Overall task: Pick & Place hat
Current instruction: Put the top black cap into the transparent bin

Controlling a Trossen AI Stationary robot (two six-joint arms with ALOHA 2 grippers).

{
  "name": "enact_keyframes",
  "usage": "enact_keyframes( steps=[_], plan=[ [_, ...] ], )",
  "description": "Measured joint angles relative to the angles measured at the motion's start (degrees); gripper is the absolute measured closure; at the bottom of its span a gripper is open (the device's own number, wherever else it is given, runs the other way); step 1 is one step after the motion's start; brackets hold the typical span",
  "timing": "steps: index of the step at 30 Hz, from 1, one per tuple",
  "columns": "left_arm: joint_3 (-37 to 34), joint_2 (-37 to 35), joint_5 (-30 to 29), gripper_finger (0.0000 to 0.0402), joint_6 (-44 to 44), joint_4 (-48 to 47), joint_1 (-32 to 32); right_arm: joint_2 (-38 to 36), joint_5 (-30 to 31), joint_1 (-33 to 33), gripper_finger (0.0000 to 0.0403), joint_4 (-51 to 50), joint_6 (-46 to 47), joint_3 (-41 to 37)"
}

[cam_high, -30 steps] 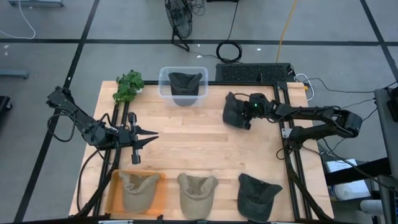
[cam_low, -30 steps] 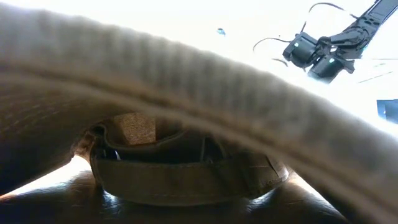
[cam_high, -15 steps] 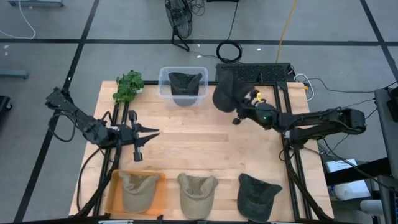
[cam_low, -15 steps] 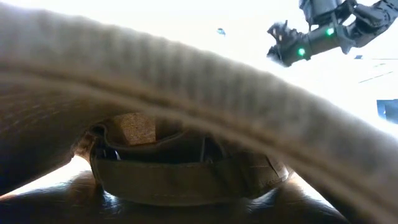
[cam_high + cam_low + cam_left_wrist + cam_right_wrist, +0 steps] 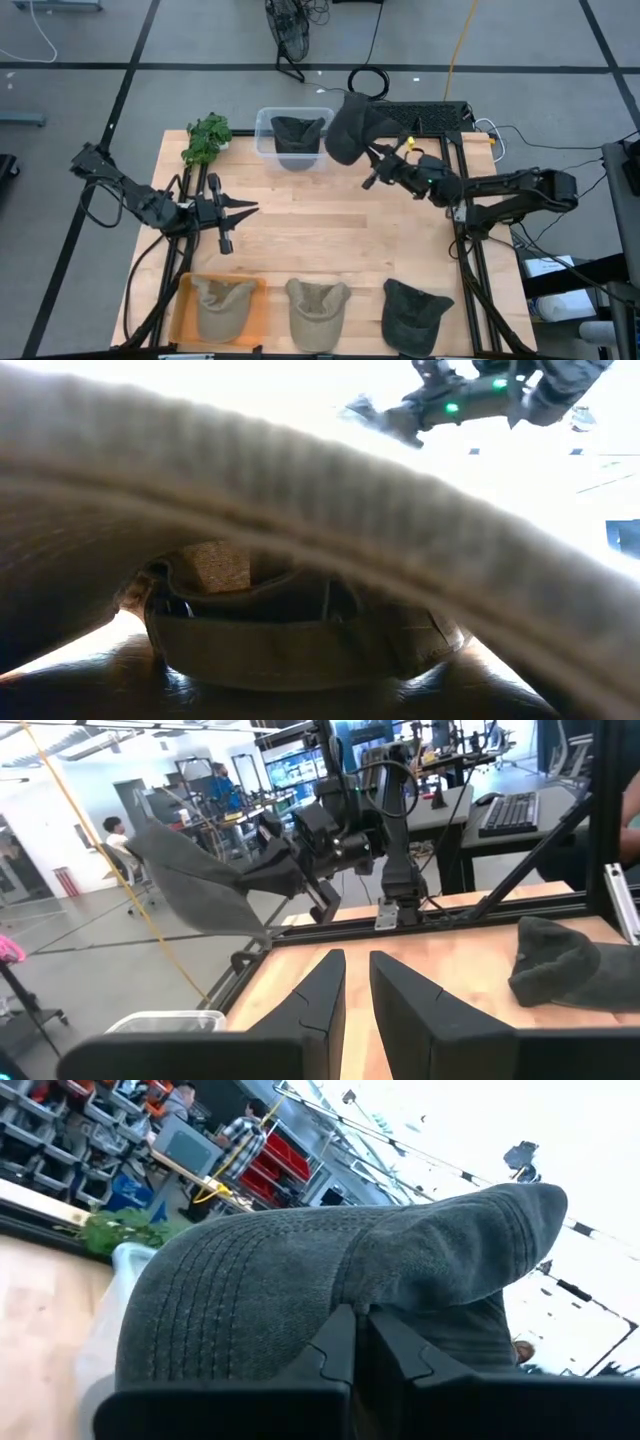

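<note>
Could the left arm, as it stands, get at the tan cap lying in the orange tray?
Probably yes. The left gripper holds nothing and hovers above bare wood, and the tan cap in the orange tray lies uncovered on that arm's side, nothing between them.

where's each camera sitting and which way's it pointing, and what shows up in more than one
High view: above the table, looking straight down; both arms show, right gripper shut on the dark grey cap beside the clear bin.
Low view: at table-top height, mostly blocked by a tan cap; the right arm shows above.
Left wrist view: looks across the table past the left gripper, its fingers slightly apart.
Right wrist view: past its own fingers, onto the held cap.
Shared: the held cap shows in the high and both wrist views.
</note>
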Motion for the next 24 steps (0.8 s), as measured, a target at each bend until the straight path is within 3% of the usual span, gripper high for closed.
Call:
enact_keyframes(
  steps=[24],
  plan=[
    [0.0,0.0,0.2,0.0339,0.1,-0.2,0.3,38.3,-5.9,-6.1,0.0403,-1.0,-11.5,38.5]
  ],
)
